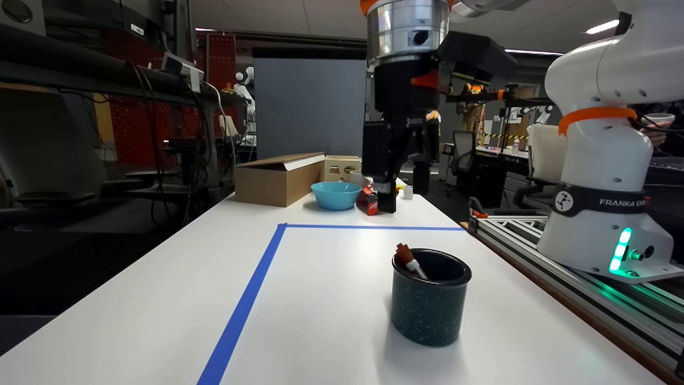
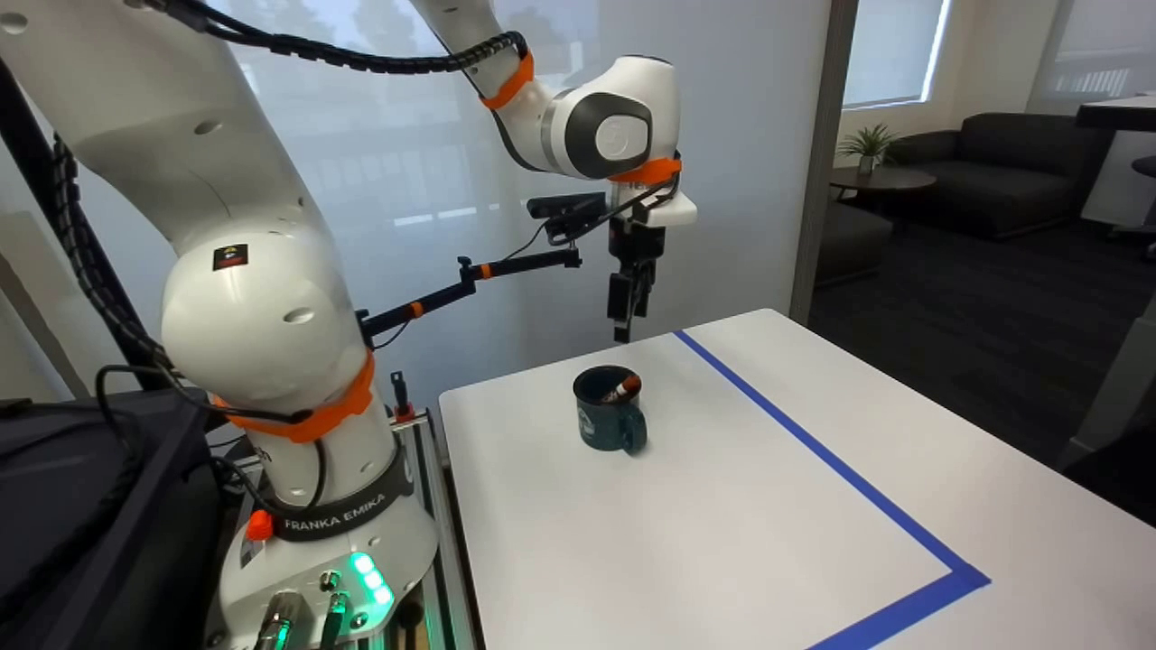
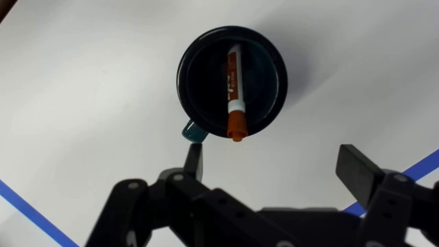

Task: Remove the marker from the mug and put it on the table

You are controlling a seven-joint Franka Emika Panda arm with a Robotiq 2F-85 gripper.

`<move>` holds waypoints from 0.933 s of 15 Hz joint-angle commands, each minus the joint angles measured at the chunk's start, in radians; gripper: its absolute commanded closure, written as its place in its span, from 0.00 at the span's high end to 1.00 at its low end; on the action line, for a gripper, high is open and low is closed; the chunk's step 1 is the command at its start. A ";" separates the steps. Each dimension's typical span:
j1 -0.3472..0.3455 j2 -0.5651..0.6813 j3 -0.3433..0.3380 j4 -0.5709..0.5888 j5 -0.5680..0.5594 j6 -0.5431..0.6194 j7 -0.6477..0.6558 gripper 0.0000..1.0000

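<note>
The mug is dark teal and stands upright on the white table [image 1: 331, 310]. The mug shows in both exterior views [image 1: 429, 315] [image 2: 605, 426] and in the wrist view [image 3: 265, 79], with its handle at lower left there. The marker [image 3: 235, 85] leans inside the mug, white and reddish-brown, its orange-brown cap end resting over the rim. It also shows in both exterior views [image 1: 405, 253] [image 2: 623, 388]. My gripper [image 3: 270, 146] is open and empty, pointing down above the table. In both exterior views [image 1: 404, 195] [image 2: 629, 323] it is higher than the mug and apart from it.
Blue tape lines [image 1: 246, 302] [image 2: 840, 465] mark the table. At the table's far end in an exterior view are a cardboard box [image 1: 278, 182], a light blue bowl [image 1: 336, 196] and a red carton [image 1: 367, 201]. The robot's rail [image 1: 577, 283] runs along one table edge.
</note>
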 commanded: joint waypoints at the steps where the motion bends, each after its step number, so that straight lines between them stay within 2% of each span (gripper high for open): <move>1: 0.036 0.011 0.009 0.009 0.072 0.003 -0.024 1.00; 6: 0.046 0.035 0.021 0.009 0.085 0.013 0.015 1.00; 7: 0.044 0.040 0.017 0.006 0.089 0.015 0.016 0.87; 8: 0.043 0.042 0.015 0.003 0.090 0.016 0.020 0.82; 9: 0.043 0.045 0.012 -0.003 0.097 0.020 0.016 0.66; 11: 0.042 0.052 0.005 -0.014 0.110 0.030 0.008 0.62; 12: 0.043 0.056 0.002 -0.019 0.119 0.037 0.000 0.53; 14: 0.046 0.069 -0.001 -0.026 0.133 0.056 -0.010 0.59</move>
